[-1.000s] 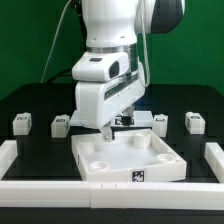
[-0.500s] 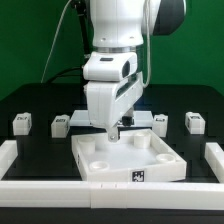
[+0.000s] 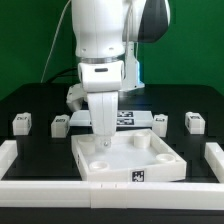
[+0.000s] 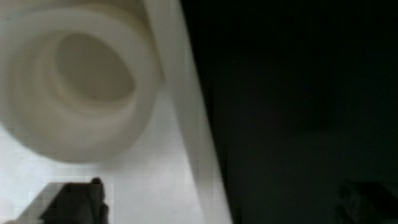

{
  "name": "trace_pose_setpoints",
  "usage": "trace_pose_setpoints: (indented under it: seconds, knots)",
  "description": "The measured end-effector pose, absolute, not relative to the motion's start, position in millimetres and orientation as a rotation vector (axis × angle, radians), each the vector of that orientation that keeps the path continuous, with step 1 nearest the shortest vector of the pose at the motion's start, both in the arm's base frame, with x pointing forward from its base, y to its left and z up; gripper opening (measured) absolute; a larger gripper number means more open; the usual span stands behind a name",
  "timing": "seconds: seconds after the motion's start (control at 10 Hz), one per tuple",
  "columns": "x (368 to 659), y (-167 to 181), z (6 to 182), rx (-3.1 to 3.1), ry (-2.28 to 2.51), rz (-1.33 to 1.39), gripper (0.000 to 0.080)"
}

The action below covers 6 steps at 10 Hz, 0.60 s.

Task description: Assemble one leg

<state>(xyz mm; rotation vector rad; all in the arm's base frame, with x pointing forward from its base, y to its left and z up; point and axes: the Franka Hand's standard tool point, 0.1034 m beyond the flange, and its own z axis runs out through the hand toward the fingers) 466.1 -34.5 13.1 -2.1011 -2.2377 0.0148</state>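
Note:
Four small white legs with tags stand in a row on the black table: two at the exterior view's left (image 3: 20, 123) (image 3: 58, 124) and two at its right (image 3: 160, 122) (image 3: 195, 121). My gripper (image 3: 103, 148) hangs over the far left corner of the large white square panel (image 3: 150, 160), pointing down at its corner hole. In the wrist view the corner hole (image 4: 80, 85) and the panel's edge fill one side, with dark table beside it. My gripper (image 4: 217, 205) is open and empty there; one dark fingertip (image 4: 75, 203) shows over the panel.
The marker board (image 3: 128, 117) lies behind the panel, partly hidden by the arm. White raised borders run along the table's left (image 3: 14, 152), right (image 3: 213, 156) and front (image 3: 40, 190).
The arm has turned and shifted toward the exterior view's left, and the gripper has come down over the panel's far left corner.

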Motion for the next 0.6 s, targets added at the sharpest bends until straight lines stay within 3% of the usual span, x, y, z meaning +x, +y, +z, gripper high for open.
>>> trace_pose_setpoints:
  seconds: [0.6]
  knots:
    - [460.7, -24.3, 10.0, -2.056, -2.277, 0.022, 0.065]
